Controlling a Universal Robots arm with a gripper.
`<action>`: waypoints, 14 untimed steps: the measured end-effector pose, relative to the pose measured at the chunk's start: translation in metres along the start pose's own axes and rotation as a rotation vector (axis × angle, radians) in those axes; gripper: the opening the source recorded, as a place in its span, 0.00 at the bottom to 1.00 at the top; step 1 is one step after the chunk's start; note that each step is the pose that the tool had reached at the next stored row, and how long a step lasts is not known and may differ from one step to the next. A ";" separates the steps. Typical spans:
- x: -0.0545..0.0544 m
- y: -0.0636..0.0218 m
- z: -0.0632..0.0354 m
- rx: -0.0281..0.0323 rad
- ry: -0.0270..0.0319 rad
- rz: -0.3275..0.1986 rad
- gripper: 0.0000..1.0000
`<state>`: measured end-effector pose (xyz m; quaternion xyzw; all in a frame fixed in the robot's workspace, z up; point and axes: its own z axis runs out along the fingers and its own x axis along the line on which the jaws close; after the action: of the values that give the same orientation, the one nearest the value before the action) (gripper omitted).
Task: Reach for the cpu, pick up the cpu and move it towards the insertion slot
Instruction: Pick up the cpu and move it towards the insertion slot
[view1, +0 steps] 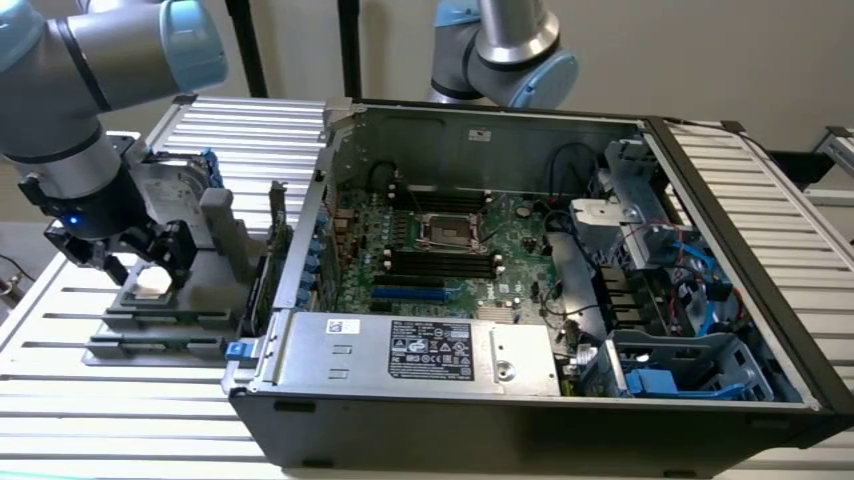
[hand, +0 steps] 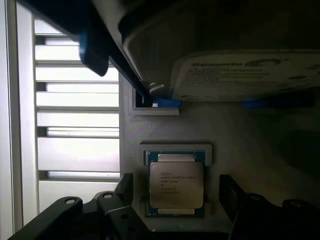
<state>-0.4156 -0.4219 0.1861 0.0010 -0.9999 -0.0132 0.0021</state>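
My gripper (hand: 176, 192) hangs open astride the cpu (hand: 176, 184), holding nothing; I should stay centred and close evenly on its edges.

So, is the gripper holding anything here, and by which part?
Nothing is held. The gripper is open, its fingers flanking the cpu without touching it.

Even, bright light falls on the table (view1: 134, 420) in the exterior view, its white slats gleaming with little shadow. The case (view1: 534, 430) is darker inside, shaded below its walls, though the frame of the slot (view1: 445, 230) shows a small glint. In the wrist view all is dim: the hard drive (hand: 240, 75) lies in deep shadow, the cpu (hand: 176, 185) catches soft light on its lid, and the table glares pale.
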 end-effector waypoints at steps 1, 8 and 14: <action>0.000 0.0000 0.0001 0.0000 0.0000 0.000 0.78; 0.000 0.0001 0.0013 -0.0001 -0.0002 -0.001 0.76; 0.000 0.0002 0.0013 -0.0001 -0.0002 0.000 0.67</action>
<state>-0.4155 -0.4216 0.1848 0.0013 -0.9999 -0.0133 0.0020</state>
